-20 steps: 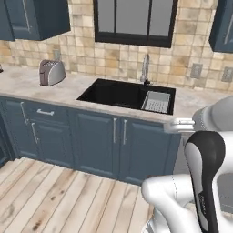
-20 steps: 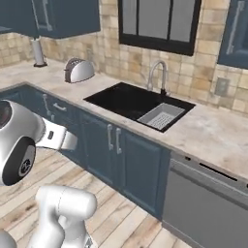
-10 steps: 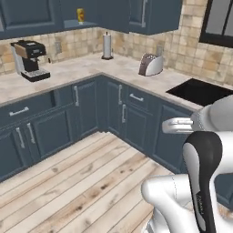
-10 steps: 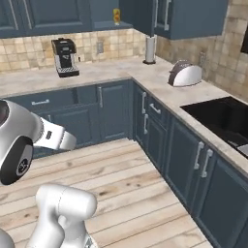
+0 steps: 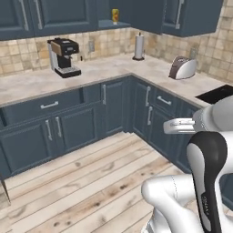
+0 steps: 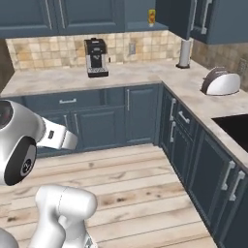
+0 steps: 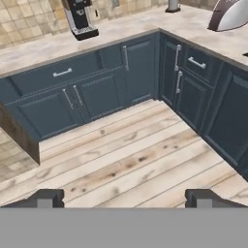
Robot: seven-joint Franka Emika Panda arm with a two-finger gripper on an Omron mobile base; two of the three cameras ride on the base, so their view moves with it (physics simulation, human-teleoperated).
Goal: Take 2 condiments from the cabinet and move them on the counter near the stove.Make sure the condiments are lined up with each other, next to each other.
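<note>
A small yellow bottle point(image 5: 115, 15) with a red-orange label, one of the condiments, stands on the shelf of the open dark blue wall cabinet point(image 5: 107, 24) in the far corner. It shows again in the right base view as the bottle point(image 6: 151, 16) on that shelf point(image 6: 145, 27). The beige marbled counter point(image 5: 104, 69) runs around the corner below it. My gripper point(image 7: 126, 198) hangs open over the wooden floor, far from the cabinet, with nothing between its fingertips point(image 7: 48, 197). The stove is out of view.
A coffee machine point(image 5: 63, 57) stands on the left run of the counter. A paper-towel roll point(image 5: 139, 46) is in the corner and a toaster point(image 5: 183, 68) on the right run. The black sink point(image 6: 235, 126) lies at the right edge. Wooden floor point(image 5: 91, 177) is open ahead.
The whole picture has shifted because the base turned left. The sink slid off to the right, and the corner, coffee machine and open cabinet came into view. The gripper stayed open.
</note>
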